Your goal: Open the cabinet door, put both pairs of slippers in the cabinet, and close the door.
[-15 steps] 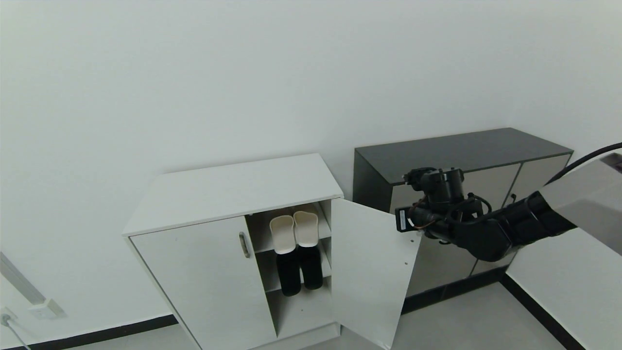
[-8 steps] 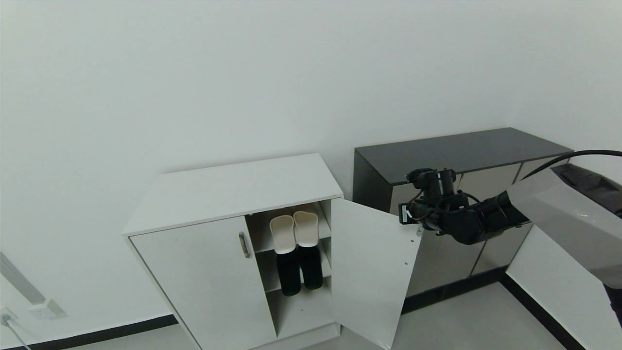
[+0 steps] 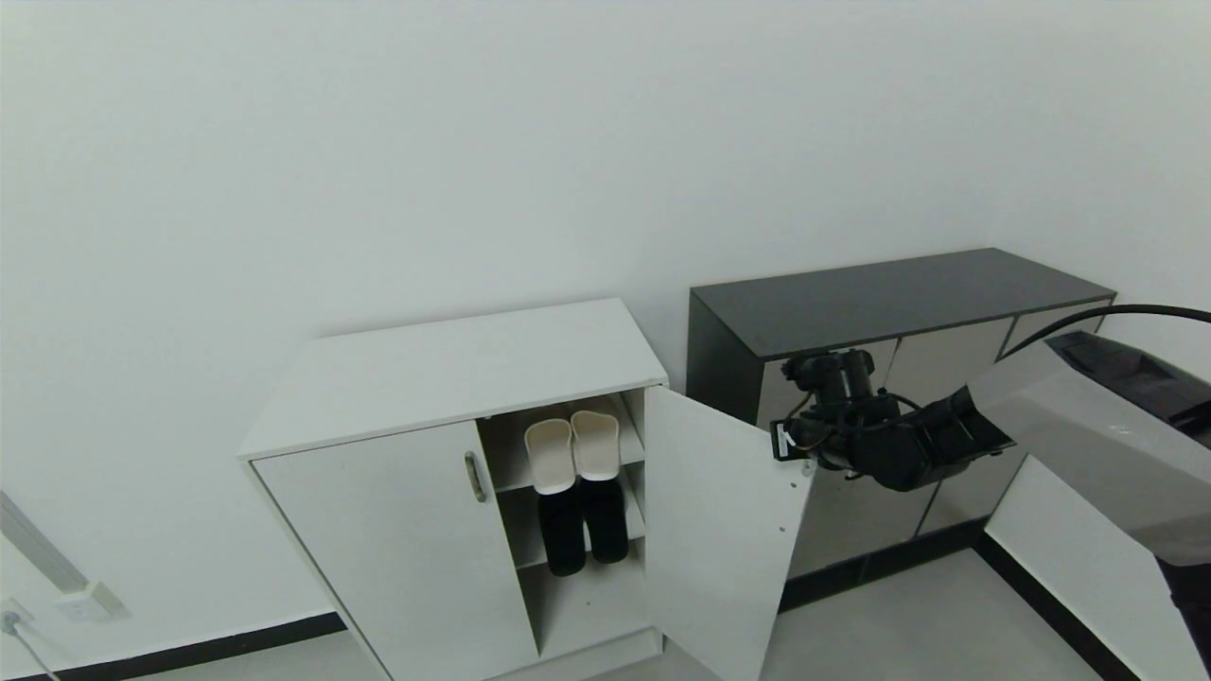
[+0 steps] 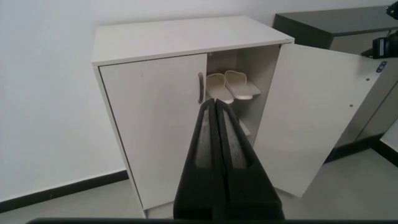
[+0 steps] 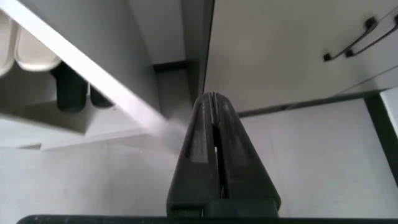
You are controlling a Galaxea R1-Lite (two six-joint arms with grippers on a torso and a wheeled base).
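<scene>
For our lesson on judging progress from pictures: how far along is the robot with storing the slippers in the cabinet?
Done: the cabinet door stands open, and the white slippers and black slippers are inside, the white pair above the black. In hand: the right gripper, shut, is at the door's outer edge, apparently to push it. Left: closing the door.

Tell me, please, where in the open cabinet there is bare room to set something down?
The bottom compartment, below the black slippers, is bare, and so is the cabinet top. Higher up inside it is crowded: white slippers above, black below.
</scene>
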